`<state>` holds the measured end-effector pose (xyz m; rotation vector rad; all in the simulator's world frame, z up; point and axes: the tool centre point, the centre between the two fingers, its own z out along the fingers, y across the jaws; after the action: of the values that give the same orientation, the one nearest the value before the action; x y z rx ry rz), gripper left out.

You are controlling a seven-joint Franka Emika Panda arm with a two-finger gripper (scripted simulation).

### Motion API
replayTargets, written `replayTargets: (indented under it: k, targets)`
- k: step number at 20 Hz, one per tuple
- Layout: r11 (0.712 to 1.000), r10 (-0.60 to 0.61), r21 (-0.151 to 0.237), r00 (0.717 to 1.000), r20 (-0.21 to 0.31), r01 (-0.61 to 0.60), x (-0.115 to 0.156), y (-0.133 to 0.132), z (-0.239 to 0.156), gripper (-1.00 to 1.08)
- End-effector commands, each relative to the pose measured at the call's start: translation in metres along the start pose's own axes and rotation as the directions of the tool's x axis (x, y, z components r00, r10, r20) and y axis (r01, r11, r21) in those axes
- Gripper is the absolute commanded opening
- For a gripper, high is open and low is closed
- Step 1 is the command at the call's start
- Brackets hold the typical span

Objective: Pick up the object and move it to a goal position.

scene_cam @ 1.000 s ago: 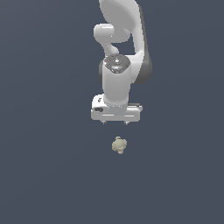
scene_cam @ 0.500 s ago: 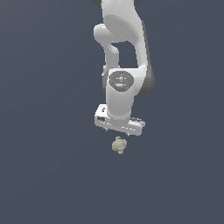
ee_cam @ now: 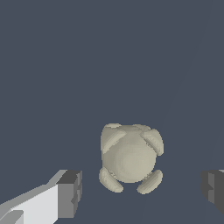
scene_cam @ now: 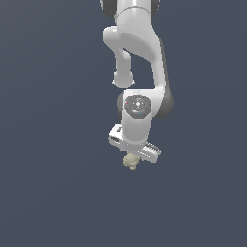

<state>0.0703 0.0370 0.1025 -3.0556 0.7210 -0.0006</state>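
Observation:
The object [scene_cam: 130,161] is a small beige-tan lumpy blob with knobbly bumps, lying on the dark grey floor. In the exterior view it peeks out just under the white hand, partly covered by it. In the wrist view the object [ee_cam: 130,157] lies between the two dark fingertips [ee_cam: 70,193], with a clear gap on each side. My gripper [scene_cam: 134,157] is open, directly over the object and close to it; its fingers are mostly hidden behind the hand in the exterior view. Nothing is held.
The white arm [scene_cam: 137,58] rises above the hand toward the top of the exterior view. A plain dark grey surface [scene_cam: 53,193] surrounds the object on all sides.
The hand has come down and tilted, moving from well above the object to right over it. The object has stayed in place.

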Motion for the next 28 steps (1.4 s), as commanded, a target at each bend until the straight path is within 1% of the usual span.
replayTargets:
  k: [1, 7, 13, 22, 28]
  targets:
    - [0.999, 0.033, -0.001, 0.999, 0.000, -0.033, 0.003, -0.003, 0.006, 1.00]
    - [0.997, 0.072, -0.002, 0.997, 0.000, -0.072, 0.005, -0.007, 0.013, 1.00]
    - [0.998, 0.070, -0.002, 0.998, 0.000, -0.070, 0.004, -0.007, 0.016, 1.00]
    - [0.997, 0.074, -0.002, 0.997, 0.000, -0.074, 0.004, -0.006, 0.058, 1.00]
    - [0.997, 0.074, -0.002, 0.997, 0.000, -0.074, 0.005, -0.007, 0.063, 1.00]
